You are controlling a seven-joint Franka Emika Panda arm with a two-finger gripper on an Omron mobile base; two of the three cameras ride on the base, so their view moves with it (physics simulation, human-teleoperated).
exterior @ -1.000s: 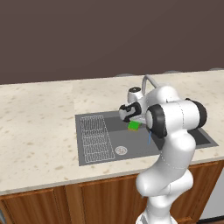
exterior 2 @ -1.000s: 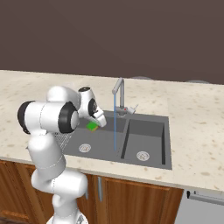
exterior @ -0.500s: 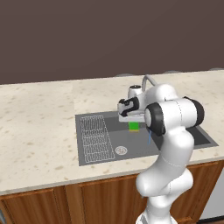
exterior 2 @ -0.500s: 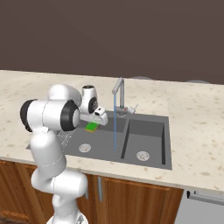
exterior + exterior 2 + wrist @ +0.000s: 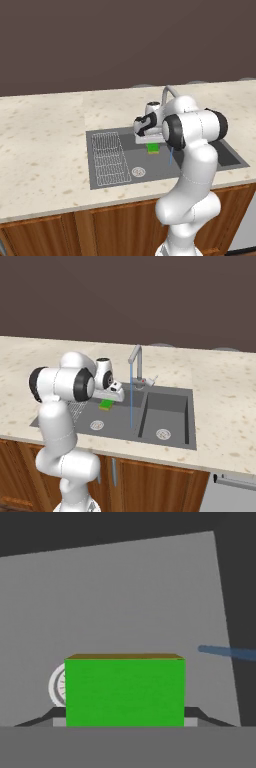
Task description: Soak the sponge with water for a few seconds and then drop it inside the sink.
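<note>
Sponge: green block with a thin brown layer, lower centre of the hand view (image 5: 125,689); centre of the left base view (image 5: 153,147), held above the large basin.
Gripper: clamped on the sponge (image 5: 125,722); dark fingertips (image 5: 197,714) at the block's lower corners; centre of the right base view (image 5: 113,397).
Water: thin blue stream (image 5: 131,398) falling from the faucet, right of the sponge and apart from it; blue streak at right in the hand view (image 5: 227,652).
Sink: dark grey, two basins (image 5: 170,406); round drain (image 5: 97,425); ribbed drainboard at centre left (image 5: 107,157).
Faucet: curved grey spout, centre (image 5: 136,363).
Counter: speckled beige, surrounding the sink (image 5: 45,145).
</note>
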